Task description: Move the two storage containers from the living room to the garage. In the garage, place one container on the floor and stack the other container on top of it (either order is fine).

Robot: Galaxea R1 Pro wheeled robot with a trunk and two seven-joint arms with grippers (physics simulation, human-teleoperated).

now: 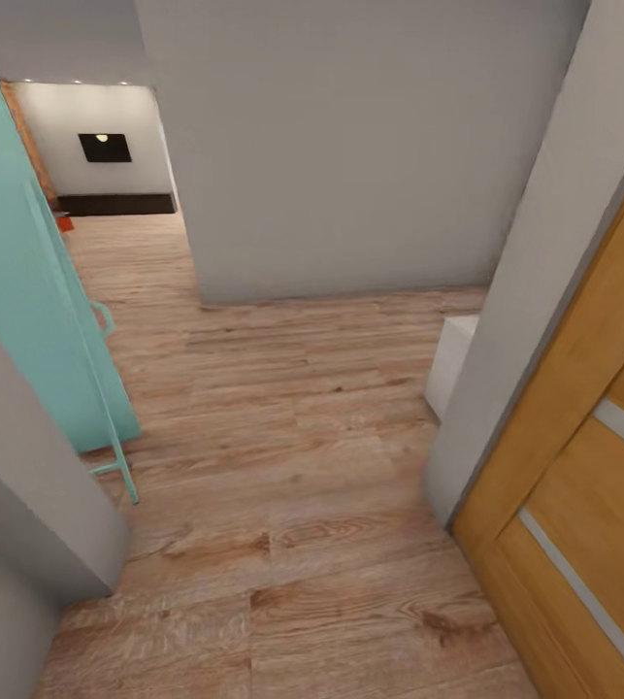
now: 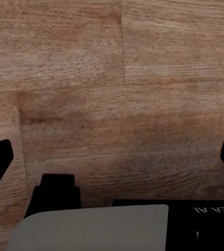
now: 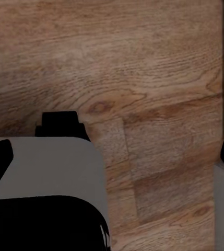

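Note:
I stand in a hallway on light wood planks [image 1: 282,456]. Far back on the left lies the living room [image 1: 108,175], with a black TV [image 1: 105,148] and a low dark bench [image 1: 115,204]. A small orange-red piece [image 1: 64,221], seemingly one storage container, peeks past the teal ironing board's edge; the rest of it is hidden. The garage is out of view. My left gripper [image 2: 112,159] hangs open over bare planks, as does my right gripper [image 3: 114,162]. Nothing sits between either pair of fingers.
A teal ironing board stands upright at the left. A grey wall [image 1: 350,146] blocks the middle, with a passage to its left. At the right are a wooden door [image 1: 583,466], a grey wall corner [image 1: 506,369] and a white box [image 1: 452,364].

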